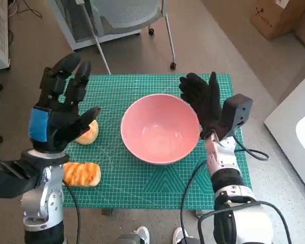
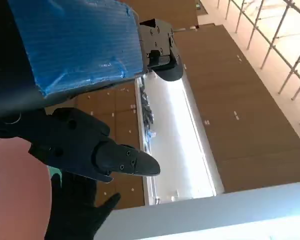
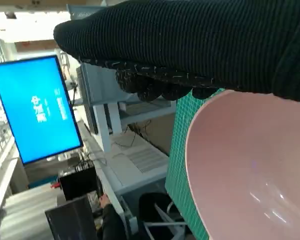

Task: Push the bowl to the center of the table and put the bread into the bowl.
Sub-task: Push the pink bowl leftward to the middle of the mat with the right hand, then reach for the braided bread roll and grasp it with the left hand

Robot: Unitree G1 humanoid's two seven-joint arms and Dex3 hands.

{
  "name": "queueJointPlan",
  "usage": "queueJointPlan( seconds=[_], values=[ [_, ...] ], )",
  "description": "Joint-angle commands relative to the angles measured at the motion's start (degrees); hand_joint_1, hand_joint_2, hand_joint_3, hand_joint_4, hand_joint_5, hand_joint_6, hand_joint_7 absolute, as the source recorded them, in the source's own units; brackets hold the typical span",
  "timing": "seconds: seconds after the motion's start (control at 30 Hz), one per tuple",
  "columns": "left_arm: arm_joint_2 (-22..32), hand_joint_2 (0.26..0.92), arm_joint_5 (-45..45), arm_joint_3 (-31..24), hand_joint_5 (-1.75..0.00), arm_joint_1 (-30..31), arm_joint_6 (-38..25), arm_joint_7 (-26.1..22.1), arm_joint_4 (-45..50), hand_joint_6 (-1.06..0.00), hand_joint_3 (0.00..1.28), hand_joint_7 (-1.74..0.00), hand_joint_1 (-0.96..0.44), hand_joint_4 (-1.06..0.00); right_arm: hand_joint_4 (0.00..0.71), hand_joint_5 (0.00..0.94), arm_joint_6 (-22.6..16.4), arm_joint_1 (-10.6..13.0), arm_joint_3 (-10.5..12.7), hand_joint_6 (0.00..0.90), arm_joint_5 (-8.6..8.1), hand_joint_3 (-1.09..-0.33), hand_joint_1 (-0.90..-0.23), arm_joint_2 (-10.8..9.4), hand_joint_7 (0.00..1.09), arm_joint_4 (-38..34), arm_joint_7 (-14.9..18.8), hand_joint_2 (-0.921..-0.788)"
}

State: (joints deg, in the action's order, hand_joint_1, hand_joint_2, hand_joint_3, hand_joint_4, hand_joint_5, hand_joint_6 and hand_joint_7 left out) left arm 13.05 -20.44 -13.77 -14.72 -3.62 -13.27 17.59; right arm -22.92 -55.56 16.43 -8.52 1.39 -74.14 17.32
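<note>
On the green cutting mat point(image 1: 157, 188), head view: I see the pink bowl point(image 1: 160, 128) sitting roughly mid-table, empty. My right hand point(image 1: 203, 101) stands upright just beside the bowl's rim on its own side, fingers spread and holding nothing; whether the glove touches the rim I cannot tell. My left hand point(image 1: 61, 109) is raised above the mat on the opposite side, fingers apart, also empty. Just under and beyond its thumb lies a round bread roll point(image 1: 87, 132); nearer its wrist lies a longer bread loaf point(image 1: 81, 174), at the mat's near edge. Both are well clear of the bowl.

Left wrist view: the blue-taped back of my left hand and its black fingers point(image 2: 110, 157) fill the frame, splayed, with nothing between them. A sliver of the pink bowl shows at the frame's edge, and the black glove of the other hand beside it. No bread is visible here.

Right wrist view: the gloved right hand runs across the frame as a dark band, directly over the bowl's rim, the bowl's smooth inside lying just beneath it. Behind are a blue screen point(image 3: 37, 107) and a person's hand point(image 3: 106, 202).

Judgement: the push looks nearly or fully done. To finish well, I would keep the right palm flat against the rim as a stop, lower the left hand onto the round roll, and close only once the fingers straddle it.
</note>
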Motion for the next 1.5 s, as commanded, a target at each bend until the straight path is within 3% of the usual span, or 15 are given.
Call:
queueJointPlan(
  seconds=[0.03,0.27,0.47,0.6,0.67,0.73,0.83,0.93,1.27,1.5],
  values=[
    [0.9,0.921,-0.1,-1.1,-0.05,0.7,0.3,0.3,1.7,-0.01,0.07,-0.72,-0.45,-0.16,0.177,0.005,-1.7,-0.6,-0.3,0.365,0.37,-0.579,-0.548,1.3,0.00,1.0,1.2,-0.921],
    [3.0,0.921,-0.6,-3.3,-0.05,1.3,-0.2,-0.3,3.0,-0.03,0.07,-0.72,-0.47,-0.17,0.190,0.010,-9.0,-0.8,-0.8,0.377,0.23,-0.583,-0.544,3.3,0.01,3.9,2.7,-0.921],
    [8.8,0.919,-0.1,-6.7,-0.03,4.3,-0.9,-3.3,6.7,-0.01,0.07,-0.68,-0.47,-0.16,0.232,0.024,-16.2,-0.3,-1.1,0.402,-0.60,-0.566,-0.557,4.8,0.02,8.0,5.4,-0.921],
    [20.8,0.872,7.6,-9.3,-0.01,8.7,-2.2,-9.3,9.5,0.00,0.04,-0.53,-0.37,-0.10,0.243,0.024,-19.6,0.3,-1.4,0.411,-1.27,-0.555,-0.564,5.5,0.03,10.9,7.6,-0.921],
    [28.8,0.819,13.0,-10.2,0.00,12.0,-6.8,-13.1,13.4,0.00,0.03,-0.42,-0.33,-0.05,0.244,0.022,-20.7,0.5,-1.3,0.411,-1.54,-0.551,-0.571,5.9,0.02,11.4,8.4,-0.921],
    [38.6,0.754,14.2,-11.0,0.00,14.1,-17.0,-18.9,18.2,0.00,0.02,-0.29,-0.26,-0.02,0.241,0.018,-21.7,0.6,-1.3,0.411,-1.84,-0.547,-0.577,6.2,0.02,11.7,9.3,-0.921],
    [47.1,0.709,12.2,-10.9,0.00,15.0,-29.4,-23.9,22.6,0.00,0.01,-0.18,-0.15,-0.01,0.235,0.013,-22.4,0.7,-1.4,0.412,-1.69,-0.544,-0.579,6.5,0.02,11.6,9.9,-0.921],
    [49.9,0.687,12.3,-9.9,0.00,16.1,-34.5,-25.0,25.6,-0.02,0.01,-0.13,-0.03,0.00,0.231,0.008,-22.4,0.6,-1.6,0.413,-1.14,-0.537,-0.580,6.7,0.02,11.2,9.5,-0.921],
    [54.0,0.680,15.7,-4.5,0.00,18.2,-40.9,-26.7,31.0,-0.12,0.01,-0.10,0.06,0.00,0.233,0.006,-20.7,1.2,-2.8,0.417,-0.61,-0.519,-0.588,5.8,0.02,11.8,8.6,-0.921],
    [56.4,0.686,20.1,1.7,0.00,19.4,-42.6,-25.5,31.3,-0.16,0.01,-0.05,0.01,0.00,0.237,0.006,-18.8,1.2,-2.8,0.415,-2.04,-0.520,-0.589,5.4,0.02,12.7,9.8,-0.921]
  ],
)
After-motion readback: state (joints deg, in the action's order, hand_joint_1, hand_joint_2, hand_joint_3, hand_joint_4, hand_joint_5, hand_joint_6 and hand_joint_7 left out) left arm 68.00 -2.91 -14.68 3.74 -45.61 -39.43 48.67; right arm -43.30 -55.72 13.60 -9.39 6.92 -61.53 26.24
